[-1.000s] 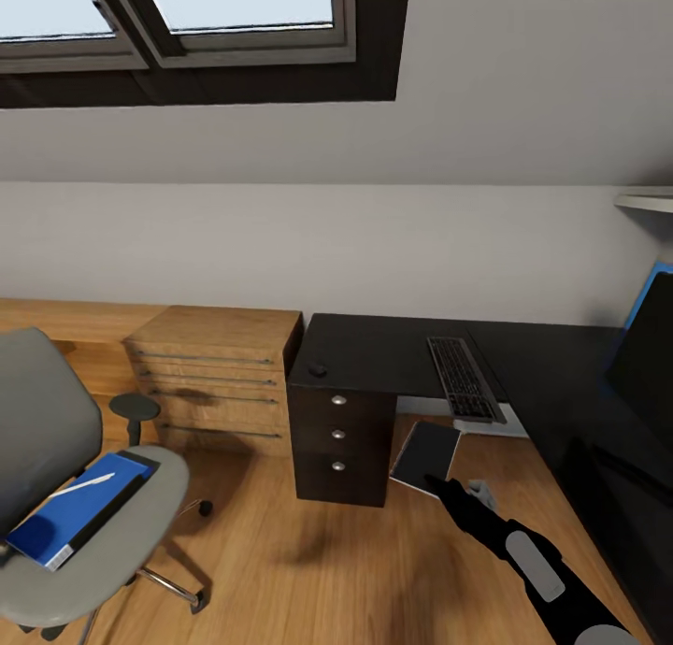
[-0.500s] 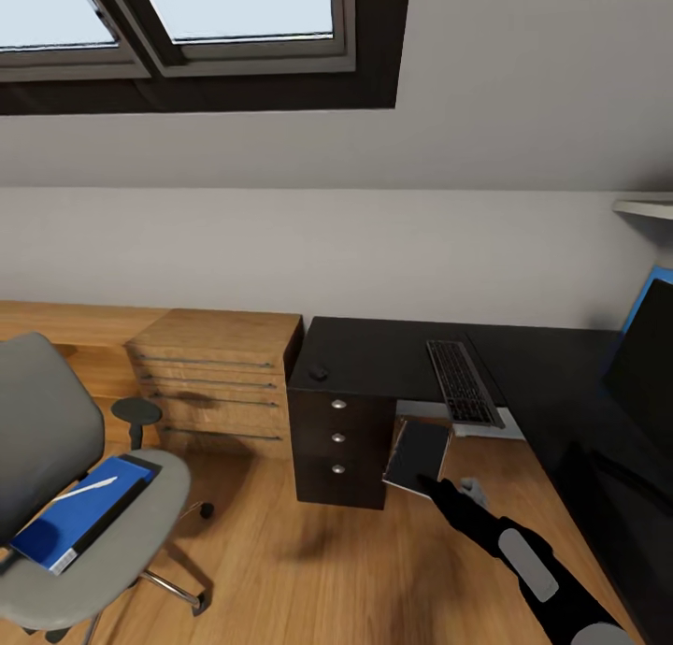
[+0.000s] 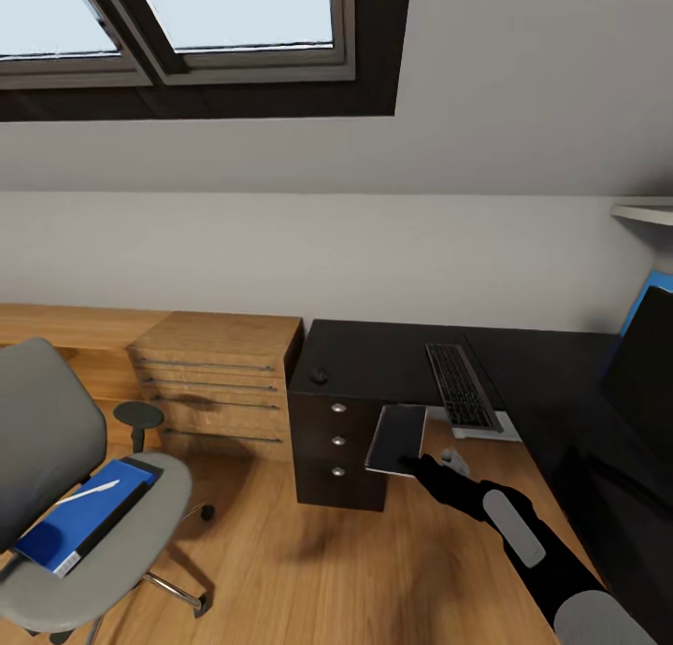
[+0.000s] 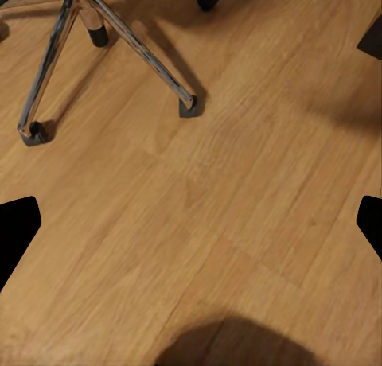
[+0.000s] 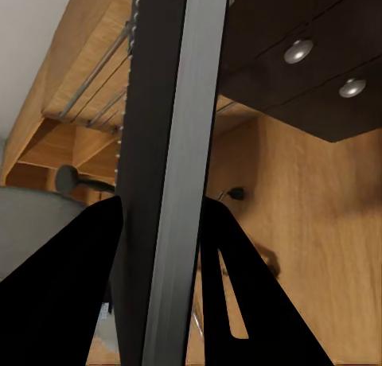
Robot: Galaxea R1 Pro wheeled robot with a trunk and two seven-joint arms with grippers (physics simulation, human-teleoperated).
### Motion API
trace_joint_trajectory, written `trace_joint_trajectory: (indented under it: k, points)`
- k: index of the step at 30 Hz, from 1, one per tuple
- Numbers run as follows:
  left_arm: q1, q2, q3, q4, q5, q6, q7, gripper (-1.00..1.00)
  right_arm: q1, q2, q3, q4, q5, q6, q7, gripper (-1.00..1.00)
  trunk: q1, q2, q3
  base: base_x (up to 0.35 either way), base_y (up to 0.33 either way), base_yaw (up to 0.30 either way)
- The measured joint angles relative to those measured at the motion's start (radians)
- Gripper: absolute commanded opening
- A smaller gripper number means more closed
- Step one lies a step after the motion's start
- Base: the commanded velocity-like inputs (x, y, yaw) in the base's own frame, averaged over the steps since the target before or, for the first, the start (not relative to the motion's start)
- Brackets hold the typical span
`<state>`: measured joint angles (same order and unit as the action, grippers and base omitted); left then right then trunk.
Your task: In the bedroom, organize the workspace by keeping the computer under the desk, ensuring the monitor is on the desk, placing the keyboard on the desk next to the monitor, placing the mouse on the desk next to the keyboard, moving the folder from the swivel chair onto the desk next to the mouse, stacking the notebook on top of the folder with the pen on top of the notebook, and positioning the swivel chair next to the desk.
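My right gripper (image 3: 411, 463) is shut on the notebook (image 3: 396, 437), a flat dark slab with pale edges, held in the air in front of the desk's (image 3: 374, 351) black drawers. The right wrist view shows the notebook (image 5: 171, 103) edge-on between the fingers (image 5: 79, 262). The keyboard (image 3: 460, 384) and a small black mouse (image 3: 319, 376) lie on the desk. The monitor (image 3: 645, 369) stands at the right edge. The blue folder (image 3: 79, 519), with the white pen (image 3: 89, 492) on it, lies on the swivel chair (image 3: 42, 430). My left gripper (image 4: 191, 227) hangs open over the floor. The computer is out of view.
A light wooden drawer unit (image 3: 215, 379) stands left of the desk against the wall. The chair's chrome base (image 4: 103, 32) sits on the wooden floor (image 3: 308, 570) near my left gripper. Windows run above, and a shelf edge (image 3: 645, 210) juts out at the right.
My right arm has carried the notebook up and to the left, from low beside the drawers to just below the desktop's edge. The head camera has shifted slightly.
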<state>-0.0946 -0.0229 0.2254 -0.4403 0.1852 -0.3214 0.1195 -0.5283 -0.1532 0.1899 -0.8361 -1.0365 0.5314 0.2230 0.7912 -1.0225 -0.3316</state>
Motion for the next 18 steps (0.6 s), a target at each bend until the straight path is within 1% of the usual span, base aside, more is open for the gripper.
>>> trace_joint_trajectory:
  k: [3,5,8,9,11,12,16,17,18]
  points:
    - [0.0,-0.001,-0.001,-0.001,0.0,-0.003,-0.001,1.0,-0.009,0.005,0.0,-0.004,0.0,0.013,-0.004,-1.0,-0.012,0.021,0.009,0.0,0.0,0.0]
    - [0.0,-0.003,-0.001,-0.001,0.0,-0.003,-0.001,1.0,-0.012,0.007,0.002,-0.008,-0.001,0.021,0.007,-1.0,-0.019,0.035,0.016,0.0,0.0,0.0]
    - [0.0,-0.005,-0.002,-0.001,-0.005,-0.004,-0.001,1.0,-0.014,0.009,0.003,-0.01,-0.003,0.025,0.054,-1.0,-0.031,0.056,0.025,0.0,0.0,0.0]
    - [0.0,-0.007,-0.002,-0.001,-0.015,-0.005,-0.001,1.0,-0.015,0.01,0.003,-0.009,-0.007,0.027,0.088,-1.0,-0.035,0.063,0.028,0.0,0.0,0.0]
    - [0.0,-0.01,-0.003,-0.002,-0.028,-0.005,-0.001,1.0,-0.015,0.01,0.003,-0.007,-0.004,0.026,0.13,-1.0,-0.042,0.077,0.035,0.0,0.0,0.0]
    - [0.0,-0.011,-0.003,-0.002,-0.044,-0.005,-0.001,1.0,-0.015,0.009,0.003,-0.006,-0.005,0.027,0.173,-1.0,-0.046,0.084,0.038,0.0,0.0,0.0]
    - [0.0,-0.013,-0.001,-0.002,-0.073,-0.005,-0.001,1.0,-0.015,0.006,0.004,-0.002,0.004,0.025,0.254,-1.0,-0.061,0.112,0.05,0.0,0.0,0.0]
    - [0.0,-0.013,0.001,-0.002,-0.084,-0.006,-0.002,1.0,-0.014,0.003,0.004,0.008,0.008,0.023,0.29,-1.0,-0.065,0.119,0.053,0.0,0.0,0.0]
    - [0.0,-0.013,0.002,-0.002,-0.087,-0.006,-0.003,1.0,-0.014,0.002,0.004,0.014,0.011,0.023,0.299,-1.0,-0.069,0.126,0.056,0.0,0.0,0.0]
